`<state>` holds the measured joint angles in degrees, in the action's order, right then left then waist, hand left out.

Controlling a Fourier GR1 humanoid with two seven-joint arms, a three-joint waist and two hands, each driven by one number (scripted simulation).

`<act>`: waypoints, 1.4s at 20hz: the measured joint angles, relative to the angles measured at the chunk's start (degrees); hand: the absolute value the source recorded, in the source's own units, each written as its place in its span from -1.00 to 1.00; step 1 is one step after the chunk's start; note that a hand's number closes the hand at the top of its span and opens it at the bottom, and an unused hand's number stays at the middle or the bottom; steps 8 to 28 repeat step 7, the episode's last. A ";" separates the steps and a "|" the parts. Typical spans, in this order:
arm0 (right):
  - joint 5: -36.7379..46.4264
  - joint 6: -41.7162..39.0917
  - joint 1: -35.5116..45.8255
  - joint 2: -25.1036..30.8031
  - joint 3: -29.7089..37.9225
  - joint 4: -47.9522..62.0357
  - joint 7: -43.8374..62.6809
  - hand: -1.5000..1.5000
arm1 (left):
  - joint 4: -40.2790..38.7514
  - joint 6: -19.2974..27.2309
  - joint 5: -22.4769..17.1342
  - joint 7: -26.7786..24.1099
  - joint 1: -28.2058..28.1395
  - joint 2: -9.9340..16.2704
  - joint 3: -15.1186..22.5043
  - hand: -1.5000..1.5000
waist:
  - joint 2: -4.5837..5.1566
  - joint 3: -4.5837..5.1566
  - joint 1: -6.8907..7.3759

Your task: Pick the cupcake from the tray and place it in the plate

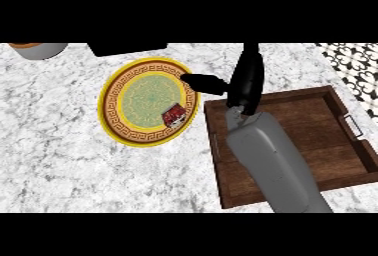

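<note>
2 containers sat on the marble counter [66, 150] as I watched from my station: 1 round plate [114, 117] and 1 wooden tray [332, 145]. I saw the plate carried the cupcake [174, 115], a small dark red thing with white flecks, lying on the plate's right side where the green centre met the patterned band. I could not tell whether it stood upright or lay tipped. The tray, just right of the plate, held nothing I could make out except my right forearm [269, 160] crossing over it.

1 hand showed: the right hand [245, 82], black, raised above the tray's upper left corner, beside the plate's right rim. Its thumb [203, 82] pointed left over the rim, its fingers were straight and apart, and they clasped nothing. It was clear of the cupcake.

The plate had a yellow rim, a brown band with a key pattern and a pale green middle. The tray was dark brown, rectangular, with raised walls and 1 metal handle [354, 125] on its right side. The counter was grey-white and veined. At the top left I caught 1 grey round vessel [38, 50], cut off by the edge.
</note>
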<state>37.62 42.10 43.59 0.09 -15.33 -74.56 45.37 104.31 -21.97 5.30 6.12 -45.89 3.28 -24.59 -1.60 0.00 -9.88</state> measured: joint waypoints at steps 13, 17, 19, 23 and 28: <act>-0.74 0.43 -4.64 0.41 -1.75 -2.34 -2.53 -1.00 | 0.59 -1.23 -0.34 -0.63 -0.69 -2.03 -2.28 0.00 | -0.32 0.02 -1.58; -0.74 0.43 -4.64 0.41 -1.75 -2.34 -2.53 -1.00 | 0.59 -1.23 -0.34 -0.63 -0.69 -2.03 -2.28 0.00 | -0.32 0.02 -1.58; -0.74 0.43 -4.64 0.41 -1.75 -2.34 -2.53 -1.00 | 0.59 -1.23 -0.34 -0.63 -0.69 -2.03 -2.28 0.00 | -0.32 0.02 -1.58; -0.74 0.43 -4.64 0.41 -1.75 -2.34 -2.53 -1.00 | 0.59 -1.23 -0.34 -0.63 -0.69 -2.03 -2.28 0.00 | -0.32 0.02 -1.58; -0.74 0.43 -4.64 0.41 -1.75 -2.34 -2.53 -1.00 | 0.59 -1.23 -0.34 -0.63 -0.69 -2.03 -2.28 0.00 | -0.32 0.02 -1.58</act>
